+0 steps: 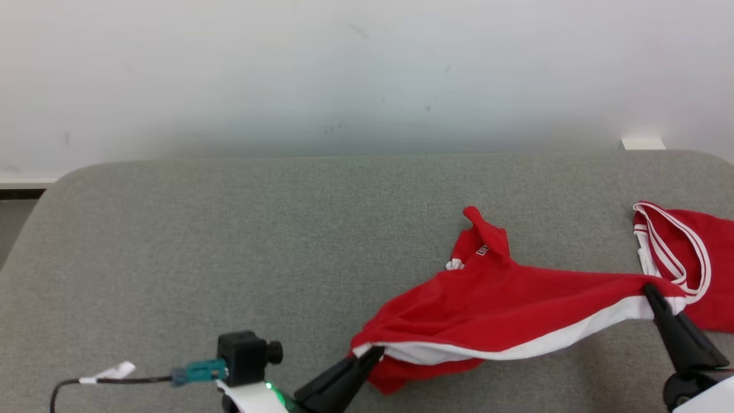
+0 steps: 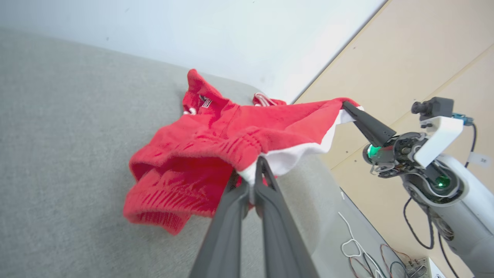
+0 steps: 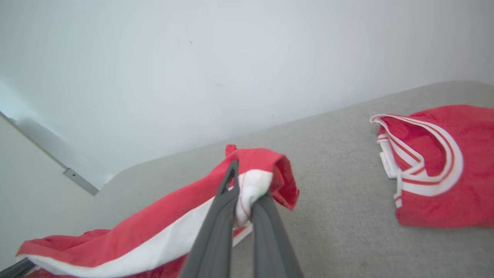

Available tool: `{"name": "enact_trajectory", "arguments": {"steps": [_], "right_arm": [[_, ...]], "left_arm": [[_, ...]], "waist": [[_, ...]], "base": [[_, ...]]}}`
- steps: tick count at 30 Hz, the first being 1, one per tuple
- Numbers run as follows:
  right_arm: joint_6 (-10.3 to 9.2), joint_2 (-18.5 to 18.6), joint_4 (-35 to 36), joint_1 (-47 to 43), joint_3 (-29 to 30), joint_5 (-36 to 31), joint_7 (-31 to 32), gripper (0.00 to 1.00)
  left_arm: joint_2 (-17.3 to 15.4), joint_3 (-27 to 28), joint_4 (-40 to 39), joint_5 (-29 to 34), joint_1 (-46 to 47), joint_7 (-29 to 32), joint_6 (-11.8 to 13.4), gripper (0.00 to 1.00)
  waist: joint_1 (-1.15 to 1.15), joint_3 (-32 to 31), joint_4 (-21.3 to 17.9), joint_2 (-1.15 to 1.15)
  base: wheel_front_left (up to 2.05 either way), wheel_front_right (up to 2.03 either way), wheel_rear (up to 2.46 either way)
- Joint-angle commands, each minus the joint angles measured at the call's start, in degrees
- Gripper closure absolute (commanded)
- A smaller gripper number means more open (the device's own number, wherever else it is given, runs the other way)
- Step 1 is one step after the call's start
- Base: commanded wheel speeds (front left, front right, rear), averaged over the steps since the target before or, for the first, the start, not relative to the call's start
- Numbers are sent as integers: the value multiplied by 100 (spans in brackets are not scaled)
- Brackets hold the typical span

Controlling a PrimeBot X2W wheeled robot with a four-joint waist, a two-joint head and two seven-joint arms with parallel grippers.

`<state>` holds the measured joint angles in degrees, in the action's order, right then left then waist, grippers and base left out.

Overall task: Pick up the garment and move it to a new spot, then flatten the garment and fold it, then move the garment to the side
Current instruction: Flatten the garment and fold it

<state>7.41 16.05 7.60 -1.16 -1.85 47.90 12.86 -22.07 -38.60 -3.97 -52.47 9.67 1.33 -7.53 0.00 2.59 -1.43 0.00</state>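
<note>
- head view: we see the left tool (image 1: 370, 353) closed on the near-left corner of the red garment (image 1: 504, 304), and the right tool (image 1: 651, 289) closed on the opposite corner.
- the white hem band (image 1: 550, 338) stretches between the two tools, so the garment's long axis runs straight from one tool to the other. the rest of the cloth lies beyond that line, away from us, on the grey padded surface (image 1: 200, 241).
- neither arm is nearer, since each tool has its own end of the hem.
- a second red garment (image 1: 697, 252) lies just past the right tool. the bare stretch of surface is out past the left tool, so we judge a new spot lies that way.
- left wrist view: the left tool's fingers (image 2: 270, 193) are pinched together on the white hem right at their tips. the red bulk sags ahead and to the left of the tips, partly lifted and partly resting on the surface.
- the right tool (image 2: 349, 109) sits off to the right of the left tool, gripping the far corner, with the hem hanging in a shallow curve between them.
- right wrist view: the right tool (image 3: 245, 189) grips a bunched white-and-red corner. the hem trails down and to the left from it, and the second garment lies well apart on the right.
</note>
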Motion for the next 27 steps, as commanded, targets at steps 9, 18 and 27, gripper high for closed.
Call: {"name": "enact_trajectory", "arguments": {"steps": [9,18,27], "right_arm": [[10,182,2238,89,1027,1039,533,100],[10,-122,2315,1707,1592,1018,1749,100],[6,-1098,115,4344,1501,-354,2475,100]], "left_arm": [[-518,698,-2452,-1126,763,766,170,100],[-753,1595,-2564,-2077,2374,1722,912,100],[-478,1418,-1,-1304,4398,1885,891,100]], "waist": [[0,-287,114,0],[0,216,48,0],[0,1173,112,0]], "base": [[0,0,0],[0,0,0],[0,0,0]]}}
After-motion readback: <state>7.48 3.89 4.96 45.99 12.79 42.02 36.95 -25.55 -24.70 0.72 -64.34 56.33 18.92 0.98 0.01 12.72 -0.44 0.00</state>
